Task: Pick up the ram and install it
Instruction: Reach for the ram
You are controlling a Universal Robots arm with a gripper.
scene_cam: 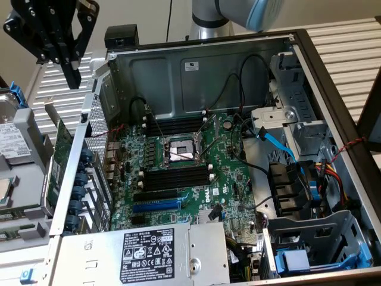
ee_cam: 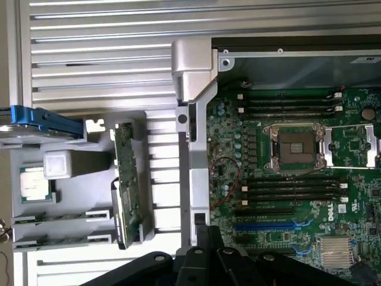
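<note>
Two thin green ram sticks (ee_cam: 59, 218) stand on edge in slots of a grey holder tray (ee_cam: 77, 196) beside the open computer case. My black gripper (scene_cam: 72, 74) hangs high above the slatted table, over the case's corner at the exterior view's left. It is shut with nothing in it. In the wrist view the gripper (ee_cam: 205, 238) sits over the case's side wall, apart from the ram. On the motherboard (scene_cam: 226, 173), long black memory slots (scene_cam: 175, 176) lie either side of the processor socket (scene_cam: 178, 152); they look empty.
A larger green expansion card (ee_cam: 125, 179) stands upright in the tray, next to a loose processor (ee_cam: 33, 183) and a blue-handled drive carrier (ee_cam: 41, 119). Black and blue cables (scene_cam: 277, 143), a power supply (scene_cam: 149, 253) and drive cages (scene_cam: 315, 238) crowd the case.
</note>
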